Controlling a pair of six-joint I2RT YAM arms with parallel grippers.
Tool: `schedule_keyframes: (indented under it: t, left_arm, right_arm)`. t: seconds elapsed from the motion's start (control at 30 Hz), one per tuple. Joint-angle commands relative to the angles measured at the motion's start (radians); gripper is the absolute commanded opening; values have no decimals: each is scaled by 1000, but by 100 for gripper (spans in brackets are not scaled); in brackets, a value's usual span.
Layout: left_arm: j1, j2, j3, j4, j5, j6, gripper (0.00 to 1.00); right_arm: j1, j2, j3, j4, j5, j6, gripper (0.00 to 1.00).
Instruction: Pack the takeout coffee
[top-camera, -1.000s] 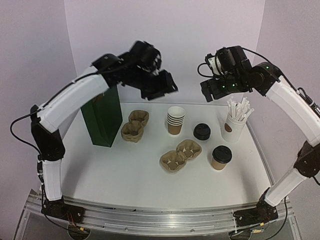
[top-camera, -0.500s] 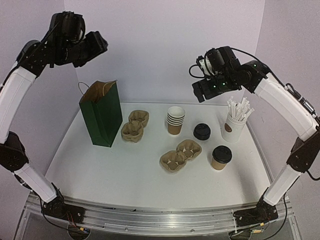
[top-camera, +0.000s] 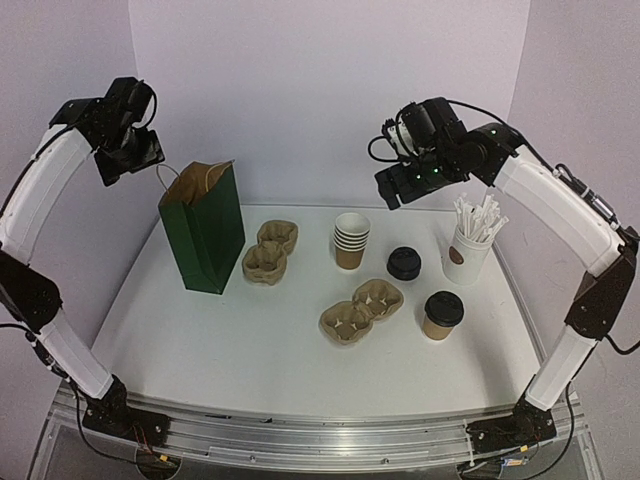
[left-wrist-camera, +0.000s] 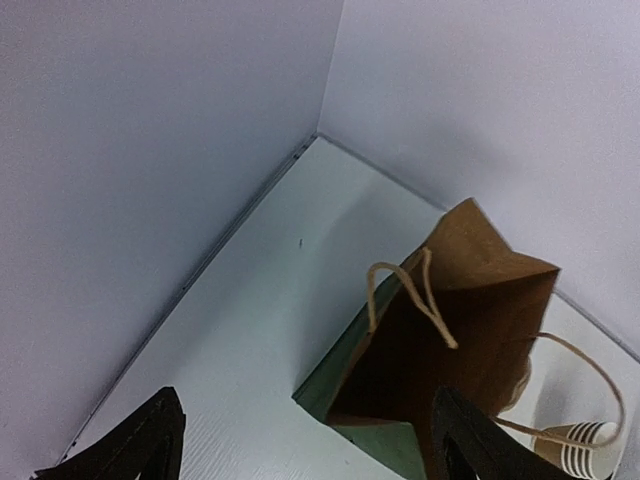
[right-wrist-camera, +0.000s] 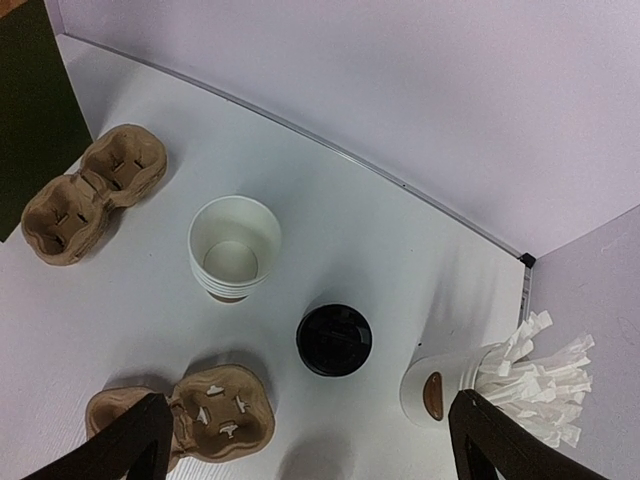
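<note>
Left arm raised high at 10 o'clock; left gripper (left-wrist-camera: 305, 415) spread wide and empty, looking down on the green bag (top-camera: 205, 235). Right arm arched at 1 o'clock; right gripper (right-wrist-camera: 307, 415) likewise wide, empty. Takeout coffee (top-camera: 441, 315) stands at 4 o'clock: probably light, thin-walled, crushable; grasp gently mid-wall, below the lid.

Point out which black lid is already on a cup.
The front lid, capping the brown kraft cup. The other lid lies on the table behind it, no cup under it.
</note>
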Motion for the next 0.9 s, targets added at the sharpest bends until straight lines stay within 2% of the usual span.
schedule_keyframes:
  t: [0.0,0.2,0.4,0.5,0.57,0.63,0.77,0.8,0.87]
  left_arm:
    - [77,85,-8,58,206,174,84]
    - [109,201,-5,148,324,293,83]
    - [128,303,53,143,275,327,78]
    - [129,328,63,149,258,337,72]
    - [129,339,68,149,268,342,63]
    - [130,341,68,154,294,345,49]
    - [128,317,67,155,354,348,6]
    - [128,306,65,149,364,349,1]
    - [124,282,60,129,374,347,0]
  right_arm:
    - [-3,-16,16,8,-4,4,96]
    - [-3,-27,-3,9,5,2,96]
    - [-3,-29,0,9,13,1,96]
    - [-3,-29,-3,8,17,2,96]
    - [-3,-29,-3,9,20,2,96]
    - [-3,-28,-3,8,25,0,96]
    - [-3,-22,-5,8,19,-6,96]
    - [-4,-20,-8,8,12,-6,96]
    - [-5,-20,-16,8,-15,-3,97]
